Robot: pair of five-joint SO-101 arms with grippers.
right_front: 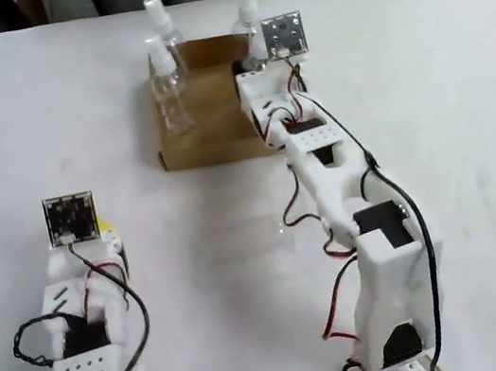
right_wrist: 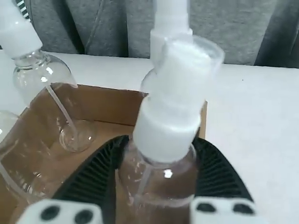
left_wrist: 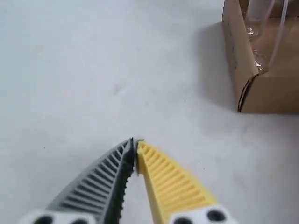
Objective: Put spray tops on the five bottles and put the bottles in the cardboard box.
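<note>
Capped bottle gripped in the brown cardboard box (right_front: 211,139)
Nearest, the left end effector (left_wrist: 135,147) hangs pinched together above the white worktop (left_wrist: 93,70); farther off, the right end effector (right_wrist: 159,151) clamps a clear plastic bottle with white spray top (right_wrist: 156,179) in the box, beside another capped bottle (right_wrist: 39,70).

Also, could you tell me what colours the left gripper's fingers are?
One grey, one yellow, on the left gripper; clearest in the left wrist view.

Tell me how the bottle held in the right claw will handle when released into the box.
The bottle looks clear and empty, so probably light. It is tall and narrow with a spray top, so likely tips if nudged. Its smooth wall may slip in the right claw.
</note>
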